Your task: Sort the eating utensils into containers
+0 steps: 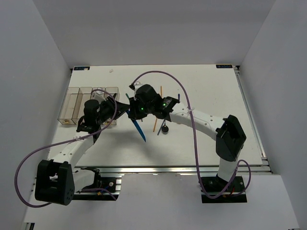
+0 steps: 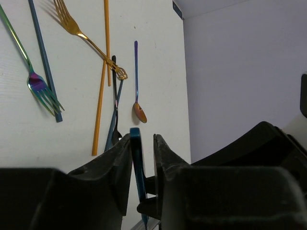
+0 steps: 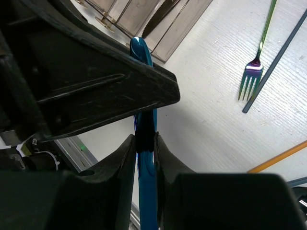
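A blue knife (image 1: pixel 140 129) hangs tilted above the table between both arms. My right gripper (image 3: pixel 143 140) is shut on its blue handle (image 3: pixel 146 191). My left gripper (image 2: pixel 142 139) is open around the same knife (image 2: pixel 136 158): the left finger touches it and a gap shows on the right side. The left gripper's black fingers (image 3: pixel 105 86) cross the right wrist view. The clear containers (image 1: pixel 88 103) stand left of the grippers; one holds a black serrated knife (image 3: pixel 160 17). Loose utensils on the table include a gold fork (image 2: pixel 81 36), a rainbow fork (image 2: pixel 38 86) and an orange stick (image 2: pixel 100 100).
A blue stick (image 2: pixel 44 60), a purple-gold spoon (image 2: pixel 137 91) and a black spoon (image 1: pixel 165 128) lie just right of the grippers. Purple cables loop over both arms. White walls enclose the table on three sides.
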Tool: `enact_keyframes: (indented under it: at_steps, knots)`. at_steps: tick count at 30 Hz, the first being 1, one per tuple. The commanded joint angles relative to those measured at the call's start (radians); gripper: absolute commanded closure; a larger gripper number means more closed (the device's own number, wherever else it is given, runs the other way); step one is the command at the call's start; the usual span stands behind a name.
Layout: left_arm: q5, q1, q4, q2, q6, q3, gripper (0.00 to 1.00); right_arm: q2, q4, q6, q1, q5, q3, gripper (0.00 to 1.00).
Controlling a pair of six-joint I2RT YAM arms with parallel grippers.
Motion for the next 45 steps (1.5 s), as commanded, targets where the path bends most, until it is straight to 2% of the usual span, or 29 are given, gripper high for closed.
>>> enact_keyframes:
  at_steps: [1,3,4,6,8,9,11,13,15,21,25,33,45]
  knots:
    - [0.027,-0.003,0.033,0.007,0.001,-0.003,0.68,-0.008,0.065,0.013,0.007,-0.022,0.053,1.00]
    - [0.029,-0.003,0.024,0.023,0.016,0.009,0.80,-0.012,0.074,0.013,0.007,-0.023,0.047,1.00]
    - [0.026,-0.003,0.012,0.029,0.044,0.035,1.00,-0.015,0.077,0.012,0.007,-0.025,0.041,1.00]
    - [-0.003,-0.005,-0.101,0.041,0.100,0.086,1.00,-0.029,0.087,0.007,0.007,-0.014,0.027,1.00]
    - [-0.106,-0.005,-0.226,0.053,0.234,0.211,1.00,-0.052,0.093,0.001,0.000,0.026,-0.004,0.56]
    - [-0.159,-0.005,-0.386,0.079,0.287,0.263,1.00,-0.086,0.100,-0.001,-0.004,0.036,-0.048,0.11]
    - [-0.325,-0.003,-0.528,0.121,0.433,0.371,1.00,-0.129,0.107,-0.007,-0.032,0.079,-0.099,0.11]
    - [-0.416,-0.003,-0.692,0.199,0.533,0.509,1.00,-0.202,0.108,-0.007,-0.064,0.092,-0.187,0.11]
    - [-0.539,0.000,-0.792,0.249,0.572,0.622,1.00,-0.291,0.108,-0.019,-0.124,0.093,-0.282,0.11]
    - [-0.850,0.013,-0.913,0.449,0.728,0.851,1.00,-0.514,0.091,-0.063,-0.274,0.096,-0.470,0.11]
    - [-0.859,0.027,-0.917,0.575,0.843,1.049,1.00,-0.586,0.068,-0.102,-0.300,0.087,-0.551,0.11]
    - [-0.855,0.030,-0.826,0.731,0.921,1.213,1.00,-0.644,0.077,-0.126,-0.306,0.076,-0.653,0.11]
    - [-0.697,0.032,-0.615,0.741,0.918,1.057,1.00,-0.652,0.110,-0.157,-0.311,0.079,-0.680,0.11]
